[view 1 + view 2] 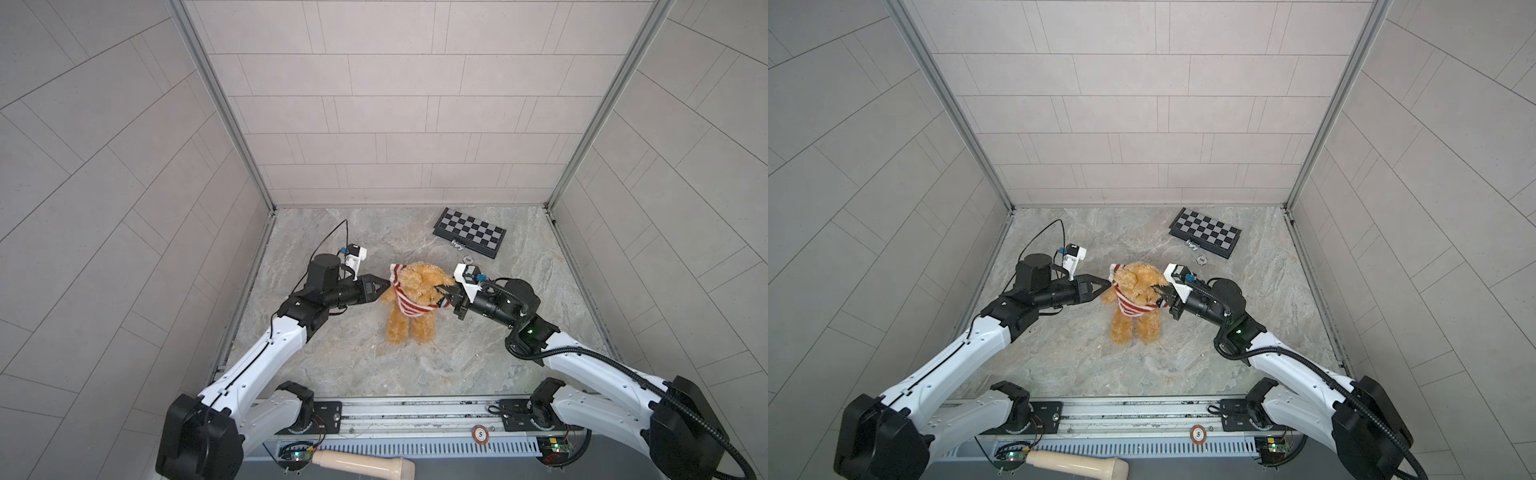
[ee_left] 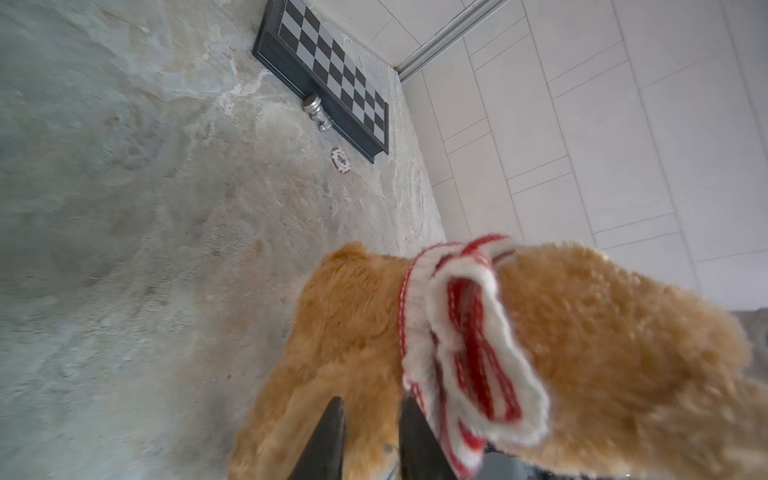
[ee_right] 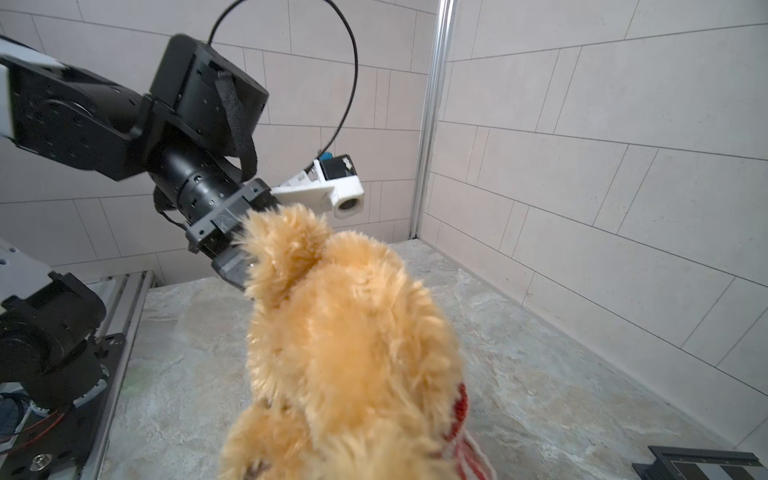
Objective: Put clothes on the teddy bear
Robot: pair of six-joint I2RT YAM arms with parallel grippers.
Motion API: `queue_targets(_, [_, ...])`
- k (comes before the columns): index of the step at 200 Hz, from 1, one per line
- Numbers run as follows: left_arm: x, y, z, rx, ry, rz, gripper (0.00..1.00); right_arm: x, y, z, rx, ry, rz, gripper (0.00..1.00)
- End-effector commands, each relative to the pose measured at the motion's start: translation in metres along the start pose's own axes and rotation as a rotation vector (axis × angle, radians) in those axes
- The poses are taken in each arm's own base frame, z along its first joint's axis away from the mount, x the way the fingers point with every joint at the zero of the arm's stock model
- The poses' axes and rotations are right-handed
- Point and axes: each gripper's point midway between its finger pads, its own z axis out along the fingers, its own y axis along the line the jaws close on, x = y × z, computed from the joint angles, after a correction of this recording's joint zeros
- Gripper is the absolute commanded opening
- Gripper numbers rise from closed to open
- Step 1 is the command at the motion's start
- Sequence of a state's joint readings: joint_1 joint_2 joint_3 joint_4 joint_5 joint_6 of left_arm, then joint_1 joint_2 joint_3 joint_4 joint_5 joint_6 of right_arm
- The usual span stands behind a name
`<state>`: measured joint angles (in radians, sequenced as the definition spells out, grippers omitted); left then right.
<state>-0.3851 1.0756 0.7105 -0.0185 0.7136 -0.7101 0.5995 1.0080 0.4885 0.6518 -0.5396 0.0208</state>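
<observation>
- The teddy bear (image 1: 415, 280), at the middle of the surface (image 1: 478, 353), is braced between both tools, likely so the sweater (image 1: 411, 308) at its neck can slide down.
- Left tool (image 1: 387, 286): nearly closed on fur beside the hem.
- Right tool (image 1: 441, 294) is at the head; I cannot tell its opening.

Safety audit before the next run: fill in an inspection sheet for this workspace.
Surface: marbled stone-look tabletop; no damage seen.
Job's things: teddy bear between the left claw and the right claw, legs toward the robot's base; striped sweater bunched in a band round it.
Clutter: chessboard at the far right, with a silver chess piece and a poker chip beside it; a second chip on the front rail, a cream handle before it.
Claws: left tip at the sweater; right in the fur on the opposite side; grip unclear for both.
Cables: black cable loops above the left claw; corrugated hose along the right arm; both clear of the bear.
Surroundings: pale tiled walls on three sides.
</observation>
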Motion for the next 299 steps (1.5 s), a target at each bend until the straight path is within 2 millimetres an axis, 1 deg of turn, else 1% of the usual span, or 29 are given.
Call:
queue_targets(1, [-0.022,-0.025,0.011,0.114,-0.070,-0.039,0.22,-0.035,0.007,-0.005,-0.033,-0.142,-0.038,0.00])
queue_targets(15, [-0.026,-0.032,0.018,0.158,-0.072,-0.051,0.22,-0.035,0.008,-0.004,-0.042,-0.146,-0.043,0.00])
queue_targets(23, [-0.026,-0.033,0.022,0.161,-0.064,-0.053,0.22,-0.034,0.008,-0.004,-0.042,-0.147,-0.042,0.00])
queue_targets(55, [-0.015,-0.038,0.027,0.177,-0.016,-0.043,0.24,-0.032,0.003,-0.004,-0.008,-0.144,-0.061,0.00])
queue_targets(71, [-0.007,-0.043,0.024,0.204,0.008,-0.049,0.26,-0.027,0.000,-0.003,0.012,-0.129,-0.079,0.00])
queue_targets(106, [0.009,-0.045,0.009,0.200,0.032,-0.056,0.29,-0.014,-0.005,-0.003,0.045,-0.100,-0.112,0.00])
queue_targets(123, [0.018,-0.043,0.009,0.174,0.069,-0.048,0.26,-0.013,-0.005,-0.003,0.045,-0.100,-0.120,0.00])
queue_targets(143, [0.020,-0.046,0.015,0.167,0.093,-0.038,0.18,-0.012,-0.007,-0.004,0.055,-0.108,-0.121,0.00])
queue_targets(154, [0.018,-0.044,0.019,0.158,0.095,-0.042,0.14,-0.013,-0.007,-0.004,0.060,-0.110,-0.123,0.00])
queue_targets(157, [0.026,-0.050,0.023,0.170,0.120,-0.032,0.14,-0.013,-0.007,-0.004,0.061,-0.110,-0.122,0.00])
queue_targets(164, [0.028,-0.052,0.026,0.169,0.131,-0.029,0.12,-0.012,-0.007,-0.005,0.064,-0.108,-0.125,0.00])
queue_targets(186, [0.032,-0.052,0.030,0.163,0.144,-0.030,0.00,-0.009,-0.011,-0.007,0.090,-0.090,-0.139,0.00])
queue_targets(189, [0.033,-0.052,0.030,0.164,0.145,-0.031,0.00,-0.008,-0.012,-0.007,0.097,-0.089,-0.142,0.00])
queue_targets(204, [0.035,-0.050,0.029,0.152,0.142,-0.041,0.00,-0.005,-0.022,-0.010,0.157,-0.080,-0.142,0.00])
queue_targets(220, [0.044,-0.041,0.026,0.116,0.152,-0.049,0.00,-0.003,-0.036,-0.013,0.240,-0.066,-0.134,0.00])
queue_targets(229, [0.049,-0.029,0.022,0.067,0.155,-0.051,0.00,-0.002,-0.042,-0.015,0.276,-0.054,-0.135,0.00])
queue_targets(236, [0.051,-0.017,0.018,0.018,0.153,-0.053,0.00,-0.003,-0.046,-0.017,0.296,-0.059,-0.138,0.00])
queue_targets(244, [0.051,-0.004,0.012,-0.021,0.141,-0.068,0.00,-0.006,-0.047,-0.020,0.303,-0.072,-0.141,0.00])
queue_targets(249, [0.052,-0.001,0.010,-0.024,0.134,-0.078,0.00,-0.008,-0.045,-0.021,0.295,-0.081,-0.146,0.00])
queue_targets(252, [0.045,0.006,0.007,-0.034,0.108,-0.098,0.00,-0.008,-0.044,-0.021,0.288,-0.082,-0.149,0.00])
queue_targets(256, [0.042,0.007,0.006,-0.027,0.090,-0.110,0.00,-0.009,-0.042,-0.021,0.277,-0.086,-0.152,0.00])
queue_targets(268, [0.035,-0.002,0.007,0.029,0.069,-0.116,0.00,-0.007,-0.035,-0.019,0.225,-0.088,-0.157,0.00])
queue_targets(286, [0.026,-0.030,0.014,0.169,0.063,-0.105,0.00,-0.007,-0.025,-0.017,0.157,-0.119,-0.144,0.00])
queue_targets(292, [0.025,-0.033,0.016,0.178,0.062,-0.105,0.05,-0.009,-0.023,-0.018,0.144,-0.135,-0.137,0.00])
queue_targets(299, [0.025,-0.031,0.018,0.167,0.062,-0.104,0.11,-0.012,-0.022,-0.019,0.133,-0.153,-0.132,0.00])
